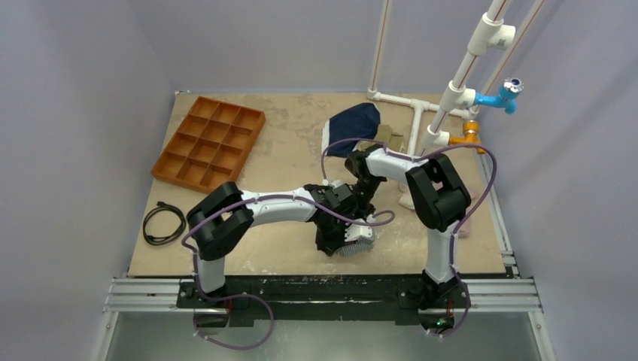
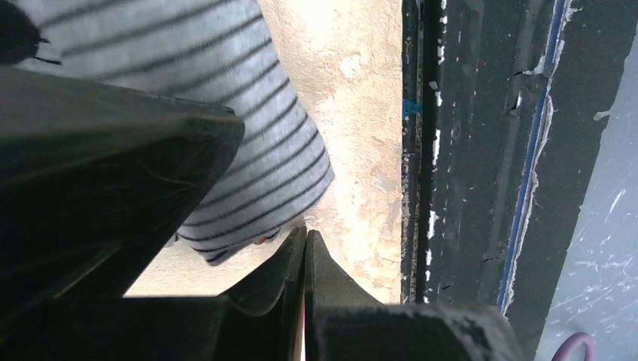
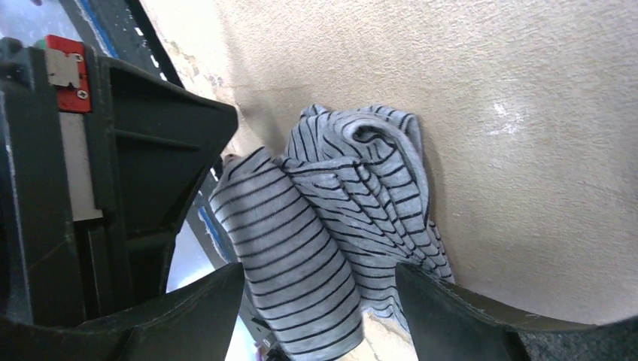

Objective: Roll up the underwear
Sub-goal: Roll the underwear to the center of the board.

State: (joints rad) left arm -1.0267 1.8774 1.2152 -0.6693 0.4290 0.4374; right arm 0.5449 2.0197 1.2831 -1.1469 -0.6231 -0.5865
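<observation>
Grey-and-black striped cloth underwear (image 1: 360, 242) sits bunched in a loose roll right by the near edge of the tabletop, approx mid-width, a touch to the right. The right gripper (image 3: 317, 274) is spread wide, one finger each side of the bundle, w/ the striped folds held btwn them. The left gripper (image 2: 305, 239) is down at the table w/ its fingertips pressed together, just beside the roll's edge; can't tell if any cloth is nipped there. At the far-left corner sits an orange plastic compartment tray (image 1: 209, 143), w/ a black coiled cable (image 1: 163, 223) near the left edge. By the far edge, a navy cloth garment (image 1: 353, 122) lies touching an olive-tan cloth garment (image 1: 386, 135), beside a white pipe frame (image 1: 418, 124) twd the far-right corner.
</observation>
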